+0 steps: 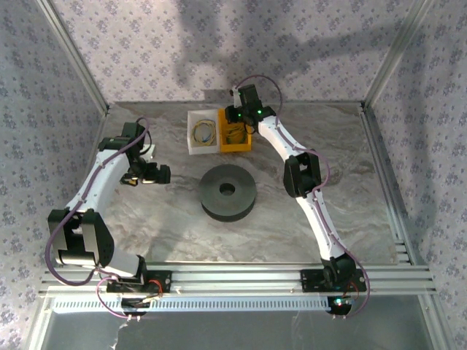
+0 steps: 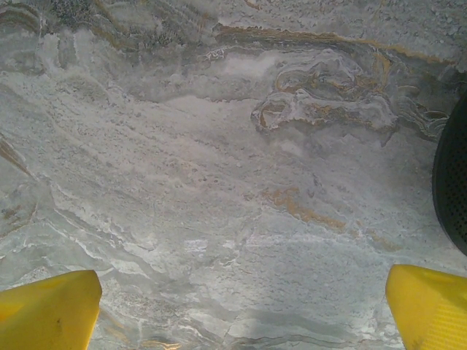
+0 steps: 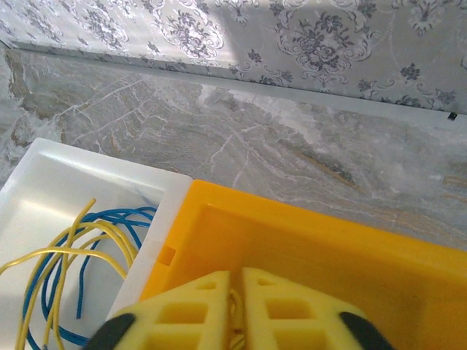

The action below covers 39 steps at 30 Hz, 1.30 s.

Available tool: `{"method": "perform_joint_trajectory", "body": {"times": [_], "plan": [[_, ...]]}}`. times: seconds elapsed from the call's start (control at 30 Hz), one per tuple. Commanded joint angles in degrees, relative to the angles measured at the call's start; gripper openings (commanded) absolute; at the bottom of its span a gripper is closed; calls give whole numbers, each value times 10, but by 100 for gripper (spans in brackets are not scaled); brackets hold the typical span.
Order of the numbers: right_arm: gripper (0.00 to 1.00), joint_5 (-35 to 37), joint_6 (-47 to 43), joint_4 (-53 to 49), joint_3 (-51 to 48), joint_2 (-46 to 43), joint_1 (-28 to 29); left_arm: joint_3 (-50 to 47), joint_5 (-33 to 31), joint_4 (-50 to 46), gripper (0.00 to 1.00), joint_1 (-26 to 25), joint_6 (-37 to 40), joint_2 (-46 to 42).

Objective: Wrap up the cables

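Progress is sitting near zero: the spool point(image 1: 228, 191) is lying bare and loose cables point(image 3: 69, 251) are resting in the white tray point(image 3: 109, 162) at its 11 o'clock. I'm pinching the right gripper point(image 3: 235, 281) together, seemingly on one of the cables, inside the yellow bin point(image 3: 328, 248). The left gripper point(image 2: 244, 299) is hanging wide open at 9 o'clock.

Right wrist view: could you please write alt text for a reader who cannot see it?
The right pincer, its yellow fingers nearly closed with a thin strand in the gap, sits inside a yellow bin. Beside the bin, a white tray holds loose yellow and blue cables; marble table and patterned wall lie beyond.
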Motion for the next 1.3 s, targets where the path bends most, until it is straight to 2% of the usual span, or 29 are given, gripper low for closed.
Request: {"method": "perform_joint_trajectory", "body": {"times": [0.0, 0.07, 0.5, 0.93, 1.1, 1.27], "plan": [[6, -2, -18, 2, -14, -24, 4, 1, -1, -7, 100, 5, 10, -20], [0, -10, -26, 2, -30, -38, 4, 0, -1, -7, 100, 5, 9, -21], [0, -82, -12, 38, -121, -138, 7, -4, -4, -8, 100, 5, 7, -32], [0, -114, 0, 38, -150, -208, 10, -6, -2, 1, 100, 6, 0, -36], [0, -215, 18, 53, -195, -263, -5, 7, 45, 20, 100, 5, 0, -49], [0, -355, 63, 87, -263, -331, -26, 10, 144, 78, 100, 4, 12, -78]]}}
